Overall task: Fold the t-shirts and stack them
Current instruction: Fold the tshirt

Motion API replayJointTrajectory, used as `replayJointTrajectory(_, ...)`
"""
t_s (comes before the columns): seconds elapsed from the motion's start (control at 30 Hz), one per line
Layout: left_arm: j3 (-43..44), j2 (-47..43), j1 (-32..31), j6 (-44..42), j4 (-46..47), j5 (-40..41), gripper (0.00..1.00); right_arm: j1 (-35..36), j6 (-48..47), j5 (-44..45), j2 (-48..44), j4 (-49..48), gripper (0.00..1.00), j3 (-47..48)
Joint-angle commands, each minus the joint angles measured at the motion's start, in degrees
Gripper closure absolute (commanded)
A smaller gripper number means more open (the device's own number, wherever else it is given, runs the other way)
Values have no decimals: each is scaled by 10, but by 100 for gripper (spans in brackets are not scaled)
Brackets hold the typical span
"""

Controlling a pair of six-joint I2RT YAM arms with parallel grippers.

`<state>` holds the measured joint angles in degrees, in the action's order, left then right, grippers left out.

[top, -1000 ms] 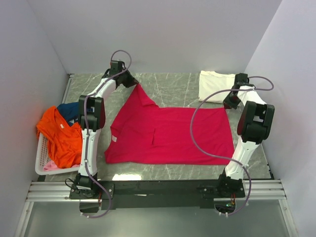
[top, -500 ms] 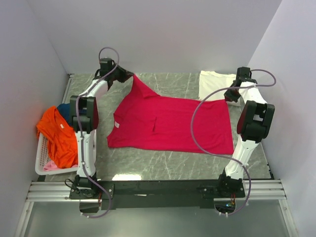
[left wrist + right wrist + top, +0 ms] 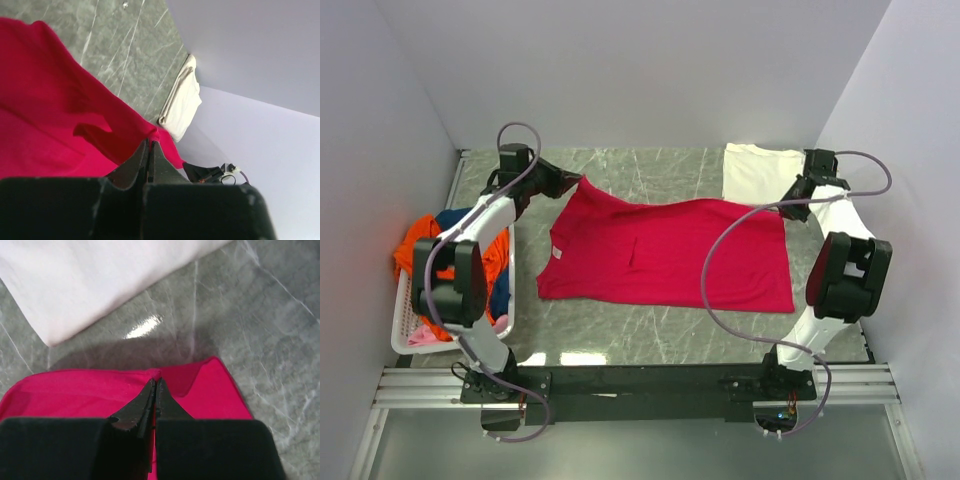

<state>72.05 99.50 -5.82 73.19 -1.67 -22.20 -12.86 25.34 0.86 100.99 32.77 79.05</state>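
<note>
A crimson-pink t-shirt (image 3: 665, 255) lies spread across the middle of the table, its far edge lifted off the surface. My left gripper (image 3: 576, 183) is shut on that shirt's far left corner (image 3: 150, 134). At the far right corner (image 3: 159, 372), my right gripper (image 3: 782, 208) is shut on the hem. A folded cream-white t-shirt (image 3: 757, 172) lies at the back right, just behind the right gripper. Orange (image 3: 412, 250) and navy (image 3: 455, 218) t-shirts hang out of the basket on the left.
The white slatted basket (image 3: 408, 338) stands at the table's left edge, with a bit of pale pink cloth (image 3: 421, 335) inside. Grey walls close in the table on three sides. The left arm reaches over the basket.
Both grippers have risen with the shirt's far corners. The far edge now runs nearly straight between them. The left arm has swung left over the basket.
</note>
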Motion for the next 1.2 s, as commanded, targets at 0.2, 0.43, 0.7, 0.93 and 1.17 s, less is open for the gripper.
replayJointTrajectory(0.2,-132,-141,-2,5,-32,28,100,-5,-27,41,-83,-14,100,-90)
replayJointTrajectory(0.43,-200,-230,-2,18,-50,42,100,-5,-35,101,-127,-8,100,-134)
replayJointTrajectory(0.7,-256,-274,-2,24,-59,39,100,-5,-33,127,-137,4,100,-155)
replayJointTrajectory(0.93,-271,-294,-2,22,-72,42,100,-2,-9,149,-137,25,100,-173)
replayJointTrajectory(1.17,-280,-308,-2,13,-130,74,100,3,20,173,-149,52,100,-210)
